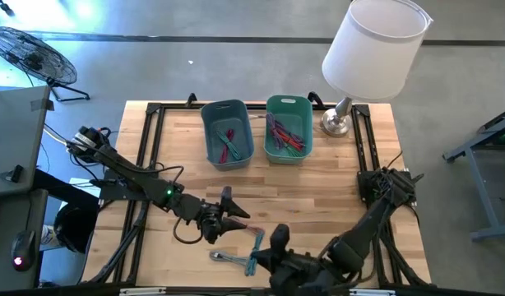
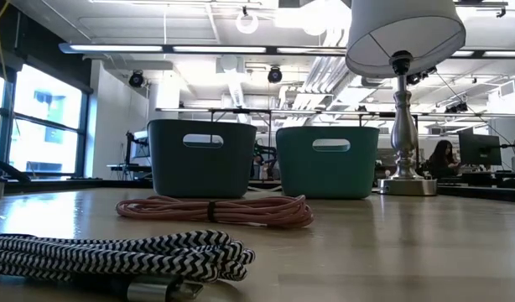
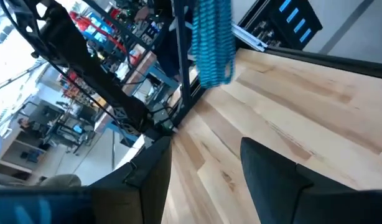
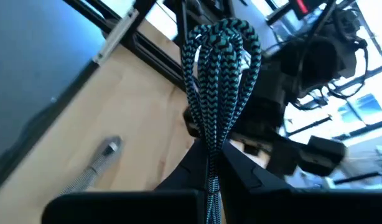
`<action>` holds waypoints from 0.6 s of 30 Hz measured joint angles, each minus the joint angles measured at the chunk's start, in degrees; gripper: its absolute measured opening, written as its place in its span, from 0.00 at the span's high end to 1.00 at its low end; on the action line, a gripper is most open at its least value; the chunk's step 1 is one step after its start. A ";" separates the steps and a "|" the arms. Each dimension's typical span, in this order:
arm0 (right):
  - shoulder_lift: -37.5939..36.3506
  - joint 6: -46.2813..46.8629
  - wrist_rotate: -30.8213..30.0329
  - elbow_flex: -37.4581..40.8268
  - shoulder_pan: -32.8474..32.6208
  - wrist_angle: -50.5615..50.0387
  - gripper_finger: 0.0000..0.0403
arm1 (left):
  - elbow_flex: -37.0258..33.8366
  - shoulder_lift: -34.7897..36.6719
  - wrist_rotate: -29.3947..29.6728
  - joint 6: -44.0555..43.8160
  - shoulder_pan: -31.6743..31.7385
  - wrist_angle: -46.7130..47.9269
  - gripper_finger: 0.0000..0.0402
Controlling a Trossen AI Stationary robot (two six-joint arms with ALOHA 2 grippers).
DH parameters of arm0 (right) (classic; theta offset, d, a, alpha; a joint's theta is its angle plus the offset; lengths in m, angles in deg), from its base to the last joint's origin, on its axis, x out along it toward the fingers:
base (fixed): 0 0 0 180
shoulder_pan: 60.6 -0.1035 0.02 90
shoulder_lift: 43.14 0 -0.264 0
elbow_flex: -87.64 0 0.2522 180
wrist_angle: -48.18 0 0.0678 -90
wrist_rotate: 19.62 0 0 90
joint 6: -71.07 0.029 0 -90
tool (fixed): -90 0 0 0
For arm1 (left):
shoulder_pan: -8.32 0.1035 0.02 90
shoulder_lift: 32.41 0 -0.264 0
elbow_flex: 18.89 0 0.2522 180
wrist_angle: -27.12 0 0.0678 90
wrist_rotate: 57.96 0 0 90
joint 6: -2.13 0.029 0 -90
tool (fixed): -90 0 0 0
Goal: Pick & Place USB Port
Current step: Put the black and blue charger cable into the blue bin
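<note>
- Left arm [image 1: 137, 182]: dark, jointed links; small green light near the wrist; black cable looping off at 7 o'clock of the wrist.
- Right arm [image 1: 376, 218]: dark links, bulky black base joint with cable bundle.
- Left fingers [image 3: 272, 180]: matte black, broad, flat-faced.
- Right fingers [image 4: 241, 168]: black, tapering to narrow tips.

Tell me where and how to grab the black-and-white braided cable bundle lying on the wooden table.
Grip the black-and-white braided cable bundle across its middle, coming straight down from above with the jaws spanning its narrow width. It lies flat and elongated on the wooden table, so a sideways approach would likely just push it, and its silver plug end looks too small.
</note>
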 joint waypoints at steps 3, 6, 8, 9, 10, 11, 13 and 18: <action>0.00 -0.63 3.96 -0.02 1.20 2.15 0.98 | -0.02 0.00 -0.88 -0.16 0.02 0.31 0.54; 0.00 -1.58 5.52 0.00 2.00 3.20 0.98 | -0.02 0.00 -1.40 -1.90 0.00 -0.56 0.54; 0.00 -1.60 6.04 0.00 2.64 3.27 0.98 | -0.02 0.00 -3.02 -4.99 0.00 -0.71 0.54; 0.00 -1.60 6.42 0.00 2.96 3.25 0.98 | -0.02 0.00 -4.44 -6.55 0.01 -0.78 0.54; 0.00 -1.61 6.87 0.00 3.28 3.21 0.98 | -0.02 0.00 -5.76 -7.71 0.02 -1.01 0.54; 0.00 -1.62 7.60 0.00 3.65 3.21 0.98 | -0.02 0.00 -7.27 -8.35 0.02 -1.45 0.54; 0.00 -1.50 9.60 0.00 4.43 3.52 0.98 | -0.02 0.00 -9.83 -8.80 0.00 -2.25 0.54; 0.00 -1.81 11.11 0.00 6.04 3.90 0.98 | -0.02 0.00 -14.98 -8.89 0.02 -6.04 0.54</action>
